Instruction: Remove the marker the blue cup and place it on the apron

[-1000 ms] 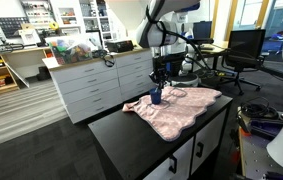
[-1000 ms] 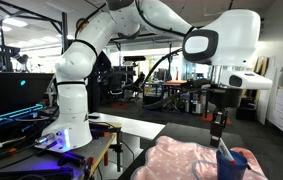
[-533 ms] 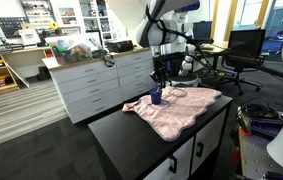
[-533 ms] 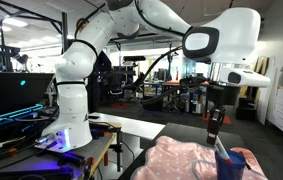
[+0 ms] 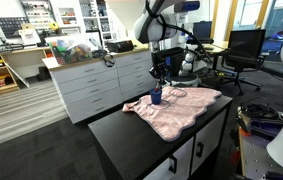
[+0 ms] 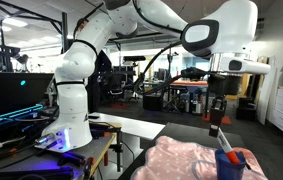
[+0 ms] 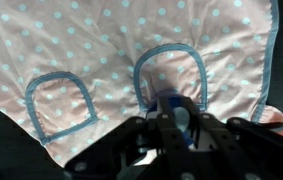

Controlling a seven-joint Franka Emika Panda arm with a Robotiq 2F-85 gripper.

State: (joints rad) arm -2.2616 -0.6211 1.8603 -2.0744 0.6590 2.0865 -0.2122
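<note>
The blue cup (image 5: 156, 96) stands on the pale-pink apron (image 5: 181, 110), which is spread rumpled on a dark counter. My gripper (image 5: 158, 78) hangs straight above the cup. In an exterior view the gripper (image 6: 215, 126) is shut on the top of the thin white marker (image 6: 221, 143), which slants down into the cup; its lower end is still inside. In the wrist view the gripper (image 7: 176, 122) is blurred over the cup (image 7: 159, 103), with the dotted, blue-trimmed apron (image 7: 91, 50) below.
The apron lies on a black counter (image 5: 131, 135) with white cabinet doors below. A white drawer unit (image 5: 101, 85) with clutter on top stands behind it. An office chair (image 5: 243, 50) and desks are further back. The arm's base (image 6: 69, 115) stands beside a white table (image 6: 131, 125).
My gripper has risen a little above the cup, and the marker has come up with it. The cup and the apron have not moved.
</note>
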